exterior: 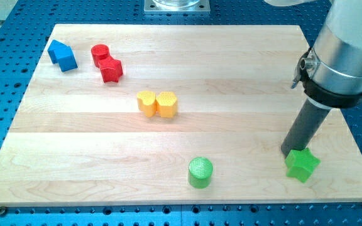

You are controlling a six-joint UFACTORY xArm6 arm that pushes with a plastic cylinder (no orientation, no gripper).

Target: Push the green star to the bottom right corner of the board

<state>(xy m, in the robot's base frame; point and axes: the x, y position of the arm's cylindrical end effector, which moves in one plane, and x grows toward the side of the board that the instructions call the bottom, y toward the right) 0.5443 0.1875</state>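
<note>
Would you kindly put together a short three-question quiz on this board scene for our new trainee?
1. True or false: my tip stands just to the upper left of the green star.
2. How many red blocks are there, and do they touch?
3. Which block lies nearest the green star: A the blue block, B the green cylinder, C the yellow pair?

Key:
1. True.
2. Two; the red cylinder and the red star-like block touch.
3. B.
</note>
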